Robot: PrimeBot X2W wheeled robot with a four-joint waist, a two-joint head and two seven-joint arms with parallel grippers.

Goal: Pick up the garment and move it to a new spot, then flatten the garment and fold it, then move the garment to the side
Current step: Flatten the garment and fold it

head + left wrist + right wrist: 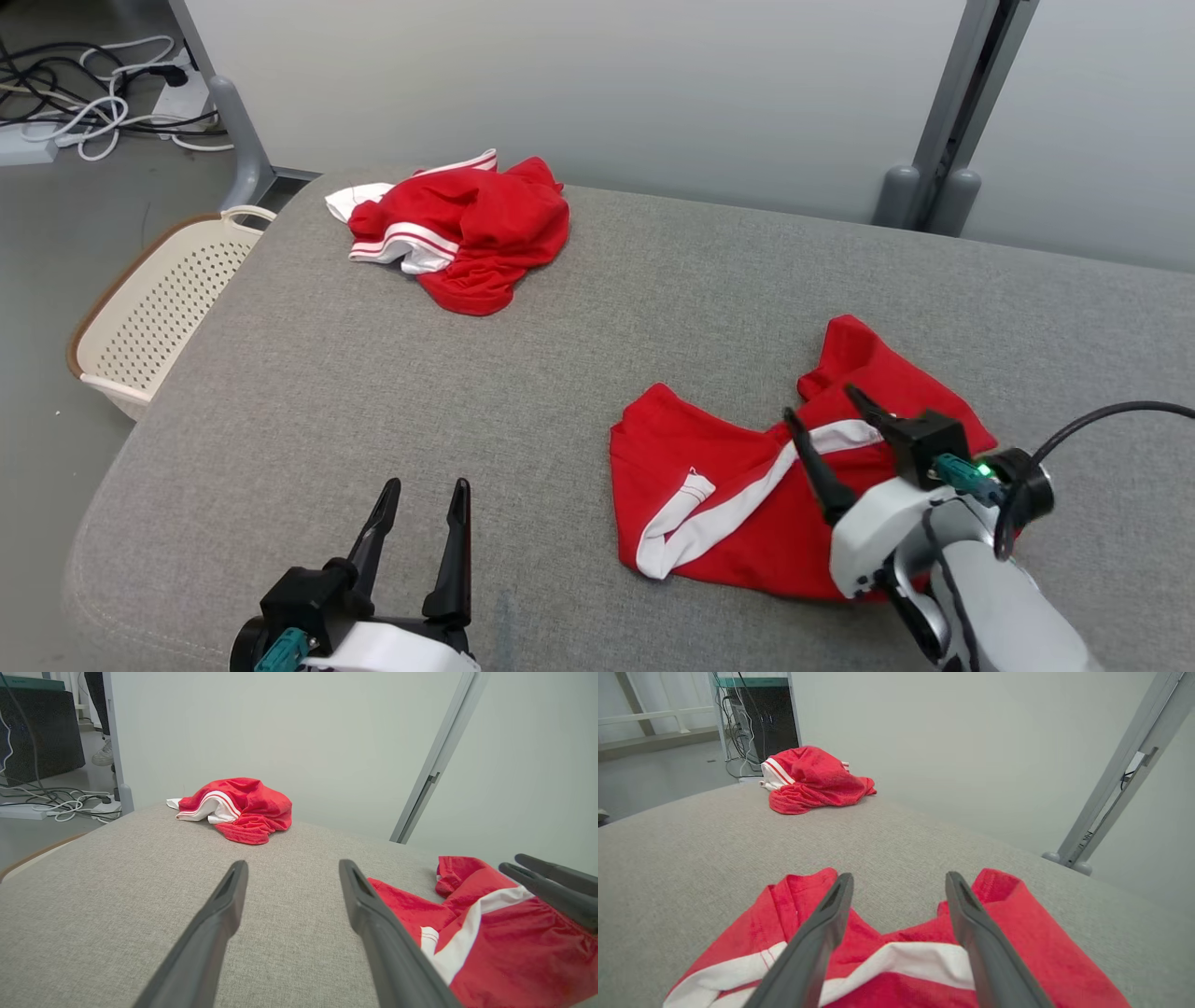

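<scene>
Head view first: the garment (728,504), red shorts with a white side band, lies rumpled on the right half of the grey padded table (373,392). The right gripper (820,399) is directly over the shorts' right part, its two dark fingers spread wide and pointing across the white band, with nothing pinched. The left gripper (427,483) sits low at the near edge, well apart from the shorts on their left, fingers parted and empty. Far back on the left lies a second red garment (467,233) in a heap, and a cream basket (149,308) stands off the table's left edge.

Over to the left wrist view: the left gripper (293,863) has both fingers splayed above bare grey fabric. The shorts (504,947) spread just beyond its right finger. Above them at the right edge come the right gripper's fingertips (546,877).

Right wrist view now: the right gripper (899,876) is wide open, and the shorts (901,956) lie right beneath it, white band running across under both fingers. Whether the fingers touch the cloth, I cannot tell. The other heap (812,781) sits far ahead.
</scene>
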